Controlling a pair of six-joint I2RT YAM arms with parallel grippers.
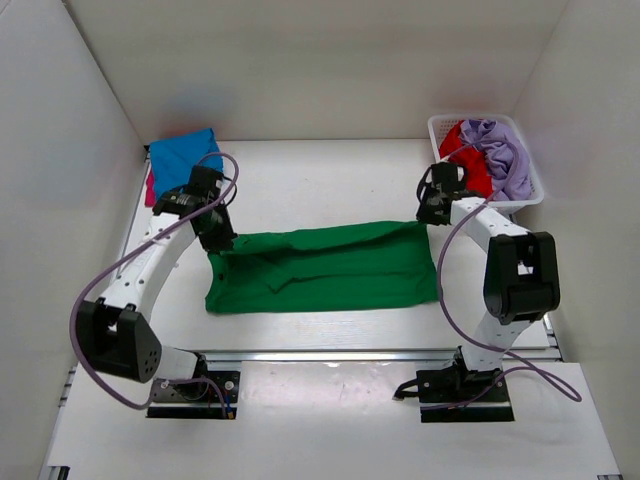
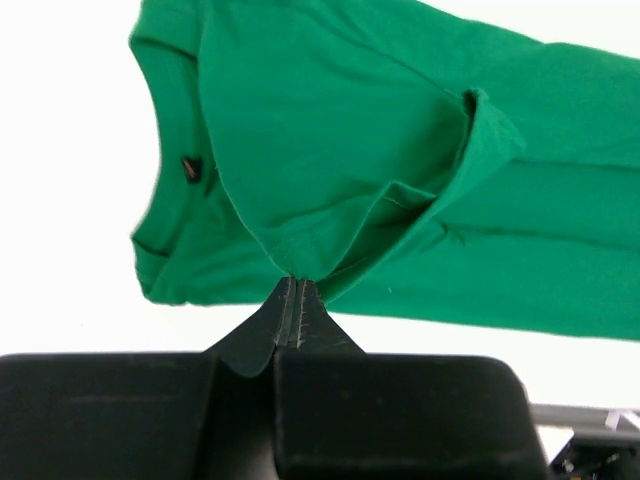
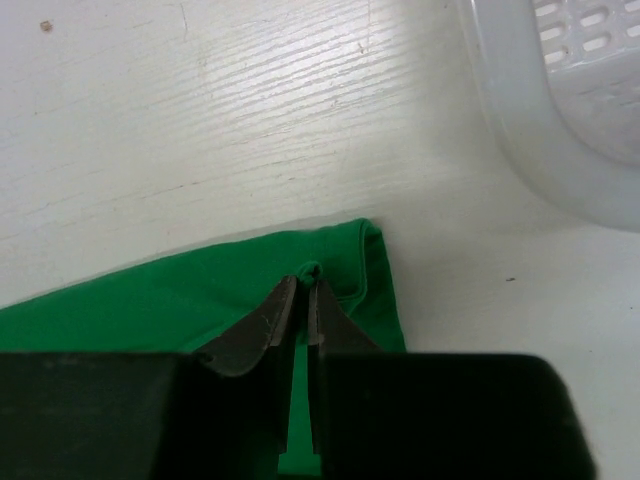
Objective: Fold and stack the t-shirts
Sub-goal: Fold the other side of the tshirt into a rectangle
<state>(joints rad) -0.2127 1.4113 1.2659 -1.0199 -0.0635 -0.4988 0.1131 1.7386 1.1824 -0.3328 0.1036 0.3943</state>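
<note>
Bright, even light fills the overhead view, apparently from above; the white table [image 1: 330, 180] and walls [image 1: 60, 150] bounce it, so shadows are soft; a thin one lies along the near edge of the green t-shirt [image 1: 330, 270]; a dim grey patch marks the far wall, left of centre. In the left wrist view the table behind the cloth is blown out to flat white; the folds shade crisply; the fingers [image 2: 255, 335] near the lens are dark and slightly soft. In the right wrist view the table's grain is sharp; the basket [image 3: 545, 130] at far right is pale and blurred.
</note>
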